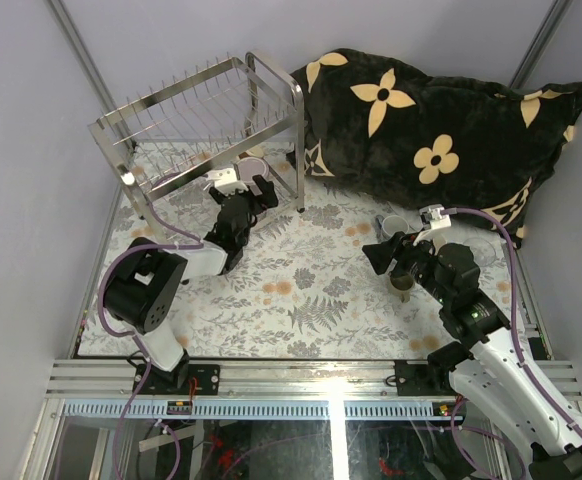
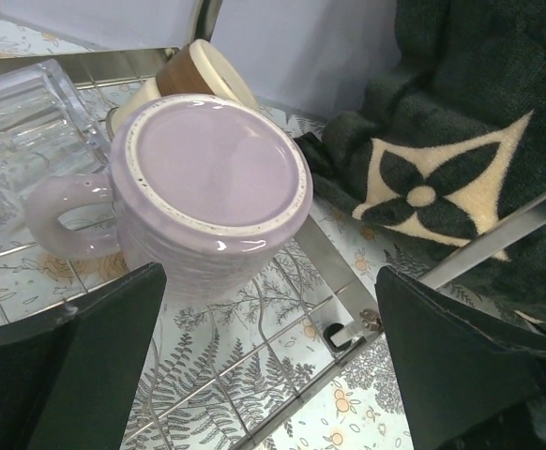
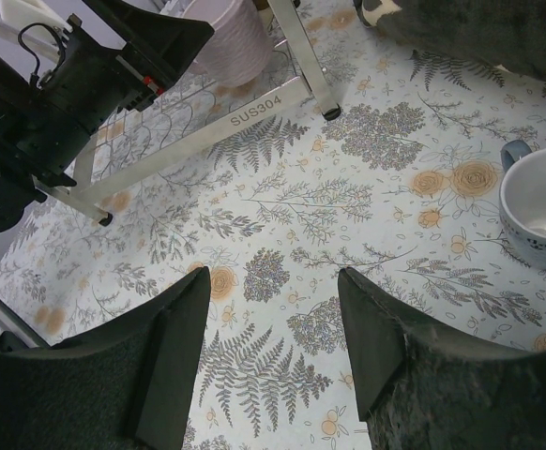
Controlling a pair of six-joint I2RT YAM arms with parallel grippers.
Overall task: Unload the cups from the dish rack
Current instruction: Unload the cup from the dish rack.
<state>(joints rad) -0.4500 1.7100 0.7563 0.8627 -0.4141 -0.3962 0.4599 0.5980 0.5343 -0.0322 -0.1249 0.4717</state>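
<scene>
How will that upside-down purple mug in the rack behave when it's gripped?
The mug looks like thick ceramic, so probably rigid and fairly heavy for its size. Its glossy glaze may be slippery, though the ridged side could help grip. Its handle sits close to the glass, so lifting might knock that.

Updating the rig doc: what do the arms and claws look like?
On left arm and right arm: black joint housings, white links, looping purple cables. On left claw and right claw: two broad matte-black wedge fingers, white bracket at the wrist.
</scene>
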